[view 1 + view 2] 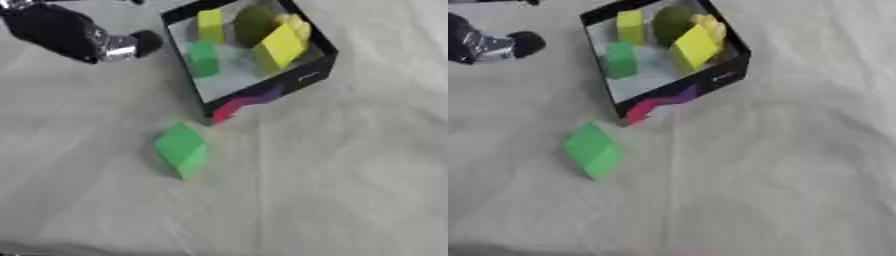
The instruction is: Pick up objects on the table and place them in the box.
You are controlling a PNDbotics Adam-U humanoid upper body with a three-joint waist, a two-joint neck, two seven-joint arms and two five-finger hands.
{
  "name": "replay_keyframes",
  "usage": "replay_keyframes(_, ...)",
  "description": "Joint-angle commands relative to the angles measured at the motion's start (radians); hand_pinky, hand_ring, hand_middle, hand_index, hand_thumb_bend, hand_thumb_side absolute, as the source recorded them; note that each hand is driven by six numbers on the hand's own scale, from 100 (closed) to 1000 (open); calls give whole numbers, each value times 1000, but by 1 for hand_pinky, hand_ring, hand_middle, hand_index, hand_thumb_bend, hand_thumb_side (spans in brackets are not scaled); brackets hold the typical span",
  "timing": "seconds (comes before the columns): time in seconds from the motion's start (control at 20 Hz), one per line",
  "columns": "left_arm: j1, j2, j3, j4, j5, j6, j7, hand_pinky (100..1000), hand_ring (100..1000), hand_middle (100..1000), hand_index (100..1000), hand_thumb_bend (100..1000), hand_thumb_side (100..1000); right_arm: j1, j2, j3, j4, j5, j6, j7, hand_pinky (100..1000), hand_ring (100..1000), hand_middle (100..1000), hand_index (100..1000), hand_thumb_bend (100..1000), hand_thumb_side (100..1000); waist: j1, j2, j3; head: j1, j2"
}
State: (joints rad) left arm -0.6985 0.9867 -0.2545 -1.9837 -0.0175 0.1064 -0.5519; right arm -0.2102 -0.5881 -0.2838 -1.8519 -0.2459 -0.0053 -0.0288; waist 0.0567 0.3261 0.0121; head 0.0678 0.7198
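In the left eye view, my left hand (66,32) shows at the upper left, a dark shape with a silver joint and a rounded black tip pointing toward the box (317,75). It is blurred, and I cannot tell whether my fingers are straight or curled; nothing is plainly in them. The box stands just to the right of that tip, apart from it, turned askew on the pale cloth (350,190). Its walls are black, with a red and purple mark on the near outer wall. Inside lie a small green block (204,59) by the left wall, a yellow block (210,25) behind it, a larger yellow block (278,47) tilted at the right, and a dull olive round thing (252,20) at the back. The loose green block (182,148) lies on the cloth below the box's near corner, close to it but not touching. It sits well below my hand and to the right of it, well apart.

In the right eye view, only the end of my left hand (492,44) shows at the left edge, level with the box's upper half. The green block lies low and to the right of it, near the box's near corner. My right hand shows in neither view.
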Motion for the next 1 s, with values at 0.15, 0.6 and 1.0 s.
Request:
replay_keyframes(0.15, 18, 84, 15, -16, 63, -184, -96, 797, 749, 745, 819, 429, 493, -6, -34, -12, -14, 0, -9, 0, 805, 712, 684, 832, 100, 651, -20, -38, 1, -12, -1)
replay_keyframes(0.6, 19, 102, -27, -16, 48, -245, -235, 793, 744, 752, 819, 454, 472, -8, -30, -10, -13, 0, -8, 6, 805, 712, 686, 834, 100, 652, -20, -35, 3, -23, -7)
replay_keyframes(1.0, -7, 86, -107, -16, 19, -180, -292, 790, 743, 770, 844, 496, 477, -12, -27, -7, -14, 2, -3, 14, 806, 712, 686, 834, 100, 657, -12, -32, -4, -28, -11)
